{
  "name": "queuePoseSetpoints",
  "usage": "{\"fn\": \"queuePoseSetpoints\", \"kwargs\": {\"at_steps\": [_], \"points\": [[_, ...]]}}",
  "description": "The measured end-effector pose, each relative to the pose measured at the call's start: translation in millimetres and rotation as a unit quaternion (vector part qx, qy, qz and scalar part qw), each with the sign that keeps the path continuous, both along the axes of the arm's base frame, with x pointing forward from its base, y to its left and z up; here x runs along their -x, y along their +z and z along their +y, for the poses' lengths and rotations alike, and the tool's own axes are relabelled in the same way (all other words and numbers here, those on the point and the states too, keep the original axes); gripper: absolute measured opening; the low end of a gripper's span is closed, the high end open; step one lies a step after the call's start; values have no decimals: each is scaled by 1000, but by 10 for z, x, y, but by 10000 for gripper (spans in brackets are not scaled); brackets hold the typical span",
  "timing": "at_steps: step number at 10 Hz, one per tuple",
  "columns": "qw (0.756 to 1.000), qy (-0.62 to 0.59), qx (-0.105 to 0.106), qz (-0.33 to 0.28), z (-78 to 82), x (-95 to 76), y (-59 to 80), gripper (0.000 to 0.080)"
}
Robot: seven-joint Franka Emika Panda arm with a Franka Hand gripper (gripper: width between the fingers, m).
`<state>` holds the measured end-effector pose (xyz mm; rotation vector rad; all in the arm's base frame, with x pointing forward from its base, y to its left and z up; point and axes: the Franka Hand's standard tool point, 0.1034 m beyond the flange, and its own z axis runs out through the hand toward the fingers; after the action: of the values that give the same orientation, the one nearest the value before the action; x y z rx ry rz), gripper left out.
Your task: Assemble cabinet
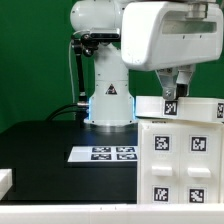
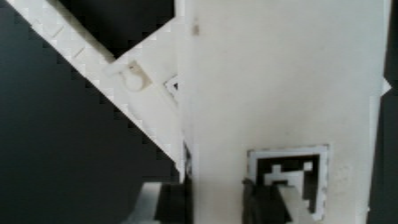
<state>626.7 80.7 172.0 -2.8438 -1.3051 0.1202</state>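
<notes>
The cabinet (image 1: 180, 150) sits on the black table (image 1: 40, 145) at the exterior view's right, near the front edge, its big white face showing 2 tall doors, each carrying 2 black-and-white tags. A narrower white top part with 2 more tags runs along its upper edge. The gripper (image 1: 172, 88) reaches down from the arm's large white head and meets that top part, its dark fingers on either side of the edge beside a tag. In the wrist view the white cabinet (image 2: 285, 90) fills most of the picture, a tag low down partly behind one of the 2 dark fingertips (image 2: 164, 200), so the jaws look clenched on the cabinet. The marker board (image 1: 103, 153) lies flat on the table just beside the cabinet, in front of the robot's white base (image 1: 108, 100).
</notes>
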Motion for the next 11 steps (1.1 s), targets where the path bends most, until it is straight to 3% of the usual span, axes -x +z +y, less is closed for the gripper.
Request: {"fn": "queuePoseSetpoints", "kwargs": {"at_steps": [1,4,5,6,11], "points": [[1000,0,0,1,-2,4,-4,127],[1000,-2,0,3,-6,15,-8,506],[1000,-14,3,15,-3,49,8,506],[1000,-19,3,14,34,52,8,623],[999,-18,-4,-28,65,3,-61,649]]}}
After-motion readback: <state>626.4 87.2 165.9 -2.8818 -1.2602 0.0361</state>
